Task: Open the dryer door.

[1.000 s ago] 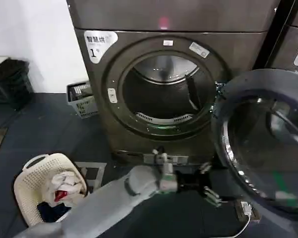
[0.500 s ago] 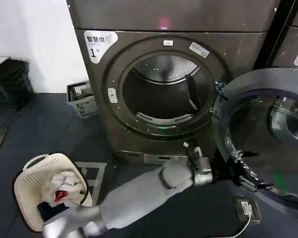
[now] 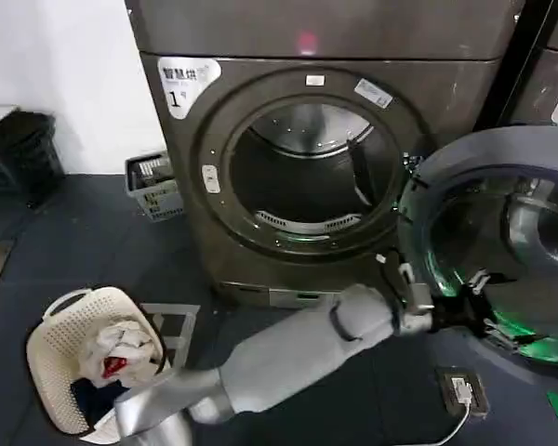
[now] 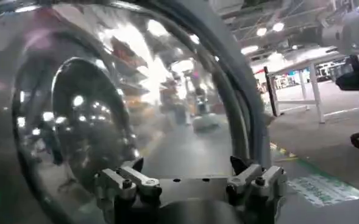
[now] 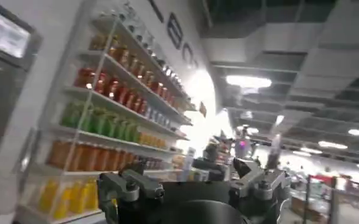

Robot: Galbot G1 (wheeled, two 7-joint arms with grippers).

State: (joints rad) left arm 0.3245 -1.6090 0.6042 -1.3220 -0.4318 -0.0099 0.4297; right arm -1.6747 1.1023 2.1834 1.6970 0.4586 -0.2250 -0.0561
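The dryer door hangs swung out to the right of the machine, its grey inner face and tinted glass turned toward me. The round drum opening is uncovered. My left arm reaches across the floor, and my left gripper is open, low against the door's inner glass; I cannot tell if it touches. In the left wrist view, the left gripper spreads wide before the dryer door's curved glass, nothing between its fingers. My right gripper is open and empty, pointing at shop shelves.
A white laundry basket with clothes sits at the lower left. A grey basket stands beside the dryer and a black crate by the wall. A small box with a cable lies under the door. A second machine stands at right.
My left arm has swept right along the floor, from below the drum opening to the door's inner face. The door has swung a little further out.
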